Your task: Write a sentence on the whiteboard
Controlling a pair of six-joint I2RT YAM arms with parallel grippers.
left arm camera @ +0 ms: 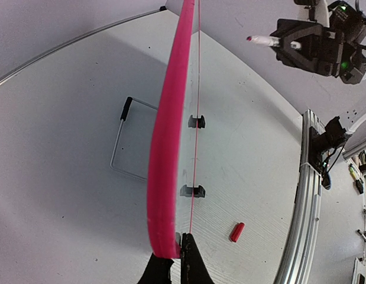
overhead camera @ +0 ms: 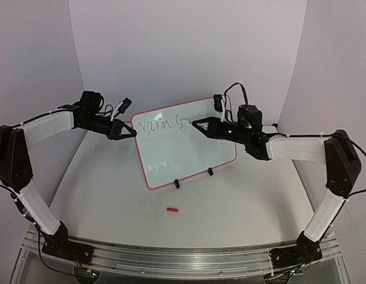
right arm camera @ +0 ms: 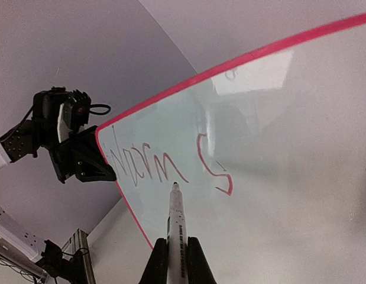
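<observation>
The whiteboard stands tilted near the middle of the table. It leans back on two little black clip feet and a thin wire stand behind it. The left claw is closed on the board's left edge and pinches the pink rim. The right claw is closed around a marker, and its tip points at the white face near the last letter. The sentence is only begun. It sits along the top of the board and looks like "Norm s". I think the board is light, thin and stiff, so it will not bend. But it is shiny and smooth, so it could slide or tip back when the marker pushes on it. The rim is the best place to hold it, because that leaves the writing space free. The marker is thin and smooth too, so it needs a firm squeeze. A small red piece, maybe the marker's cap, lies on the table in front of the board. I cannot tell if the marker tip touches the board or floats just off it. The letters are thin and wobbly, so I am not sure of them. From the left wrist the board is seen edge-on, so no writing shows there. In that view the claw's fingers are cut off at the bottom.
</observation>
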